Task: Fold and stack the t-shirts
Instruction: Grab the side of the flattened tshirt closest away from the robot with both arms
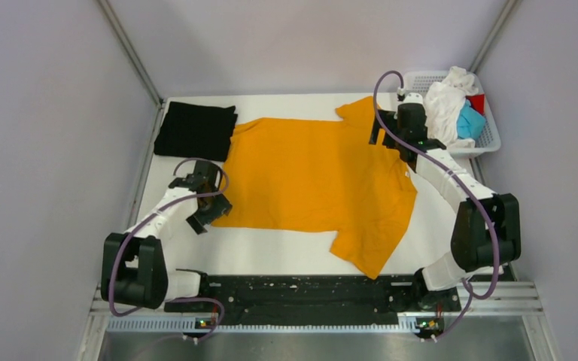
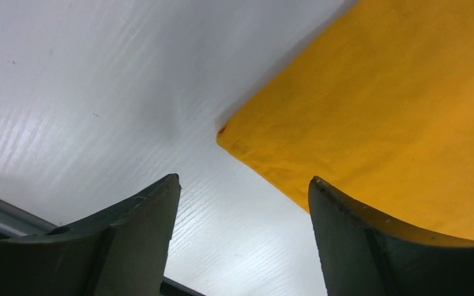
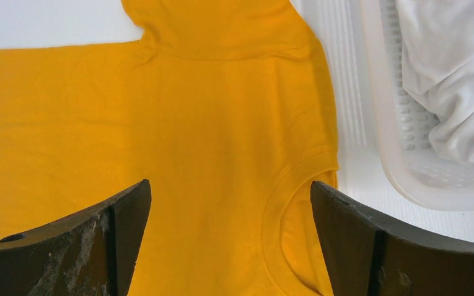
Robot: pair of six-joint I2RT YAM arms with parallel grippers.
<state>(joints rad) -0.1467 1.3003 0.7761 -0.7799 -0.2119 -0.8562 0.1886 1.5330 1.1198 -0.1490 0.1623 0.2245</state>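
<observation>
An orange-yellow t-shirt [image 1: 316,180] lies spread flat across the white table, collar toward the right. A black t-shirt [image 1: 196,129] lies folded at the back left. My left gripper [image 1: 209,214] is open, low at the orange shirt's near-left hem corner [image 2: 222,131]. In the left wrist view that gripper [image 2: 244,179] has only bare table between its fingers, and the right finger overlaps the hem edge. My right gripper [image 1: 389,143] hangs open over the collar [image 3: 278,209]; in the right wrist view the gripper [image 3: 231,182] holds nothing.
A white mesh basket [image 1: 489,143] stands at the back right corner, holding crumpled white [image 1: 444,101], light blue [image 1: 468,120] and red [image 1: 478,101] t-shirts. Its rim [image 3: 407,166] is just right of my right gripper. Grey walls enclose the table on three sides.
</observation>
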